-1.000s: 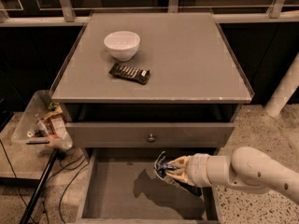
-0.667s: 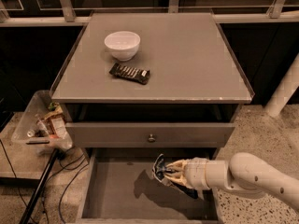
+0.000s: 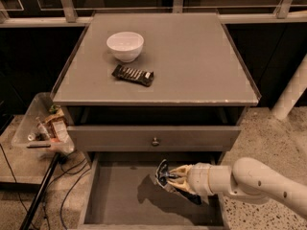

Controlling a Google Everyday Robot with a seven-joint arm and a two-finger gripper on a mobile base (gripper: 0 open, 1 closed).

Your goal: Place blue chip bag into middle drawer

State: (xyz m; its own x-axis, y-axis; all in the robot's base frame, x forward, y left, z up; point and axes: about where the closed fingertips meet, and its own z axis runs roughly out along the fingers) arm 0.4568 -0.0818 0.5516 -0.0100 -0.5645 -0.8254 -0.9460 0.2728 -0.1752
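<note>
Cream-coloured jaws reach in from the right over the open middle drawer (image 3: 120, 198) and are clamped on the blue chip bag (image 3: 162, 175), pinching its crumpled foil. The bag hangs just above the drawer's plain grey floor, in the right half, and throws a dark shadow onto the floor to its left. Some of the foil trails down below the jaws. The pale arm (image 3: 261, 181) runs off toward the lower right edge. The drawer is pulled well out at the bottom of the cabinet. Above it sits a grey drawer front (image 3: 110, 139) with a small round knob (image 3: 155, 141). On the counter (image 3: 196, 56) a dark candy-bar wrapper (image 3: 133, 74) lies on the left half, with a white bowl (image 3: 125, 46) just behind it. Left of the cabinet stands a clear plastic bin (image 3: 29, 123) holding packets, and black cables (image 3: 72, 188) lie on the floor near it.
</note>
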